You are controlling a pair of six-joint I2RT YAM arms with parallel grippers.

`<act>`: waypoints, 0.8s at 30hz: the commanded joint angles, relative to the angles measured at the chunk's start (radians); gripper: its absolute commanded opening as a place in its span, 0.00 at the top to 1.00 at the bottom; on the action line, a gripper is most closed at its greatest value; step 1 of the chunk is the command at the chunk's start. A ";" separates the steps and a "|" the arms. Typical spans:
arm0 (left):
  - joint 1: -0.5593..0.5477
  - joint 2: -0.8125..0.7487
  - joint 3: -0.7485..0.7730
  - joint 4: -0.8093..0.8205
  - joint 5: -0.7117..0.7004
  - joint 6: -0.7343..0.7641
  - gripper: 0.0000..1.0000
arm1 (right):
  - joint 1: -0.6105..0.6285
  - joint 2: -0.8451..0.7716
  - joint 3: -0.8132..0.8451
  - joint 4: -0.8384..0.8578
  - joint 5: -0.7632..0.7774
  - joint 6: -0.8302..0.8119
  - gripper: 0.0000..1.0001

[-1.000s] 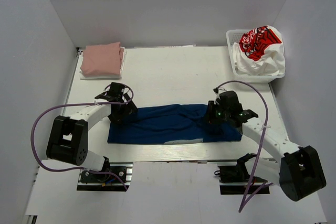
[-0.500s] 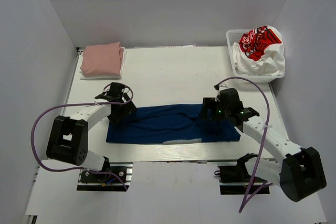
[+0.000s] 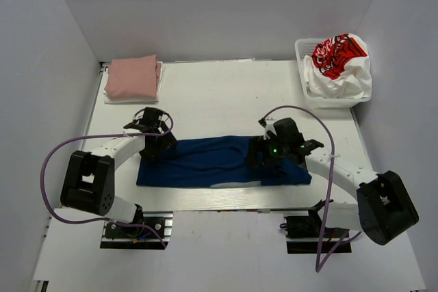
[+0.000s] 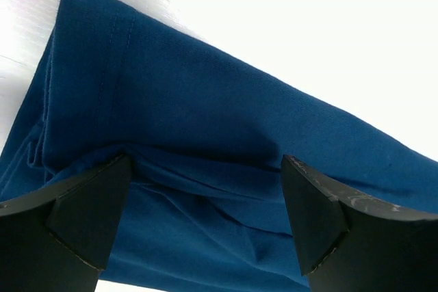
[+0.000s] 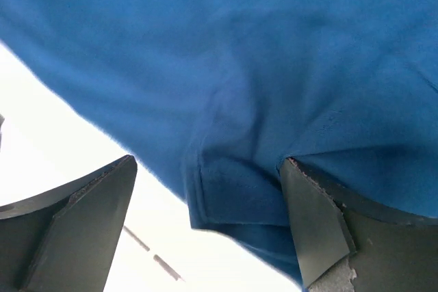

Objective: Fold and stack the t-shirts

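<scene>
Top view: the navy t-shirt (image 3: 212, 163) lies as a long folded band near the front edge of the tabletop (image 3: 219, 94), with the left jaws at its left end and the right jaws right of centre; a folded pink t-shirt (image 3: 132, 77) sits at the far left corner. Left wrist: the jaws are spread wide over the navy t-shirt (image 4: 205, 121), pinching nothing. Right wrist: the jaws are spread likewise above a folded edge of it.

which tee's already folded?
The pink tee at the far-left corner: a neat folded square. The navy tee lies as a long strip near the front; the white-and-red tee is bunched in the basket.
</scene>
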 commanded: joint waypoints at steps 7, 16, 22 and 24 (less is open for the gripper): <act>0.004 0.014 0.037 -0.025 -0.055 0.021 0.00 | 0.144 -0.169 0.049 -0.193 -0.080 0.032 0.10; 0.004 0.005 0.047 -0.043 -0.055 0.041 0.00 | 0.140 -0.110 0.138 -0.278 0.439 0.112 0.10; 0.004 -0.004 0.056 -0.043 -0.046 0.041 0.00 | 0.140 -0.005 0.153 -0.239 0.489 0.126 0.10; 0.004 -0.014 0.056 -0.043 -0.046 0.041 0.00 | 0.137 0.051 0.153 -0.264 0.540 0.167 0.12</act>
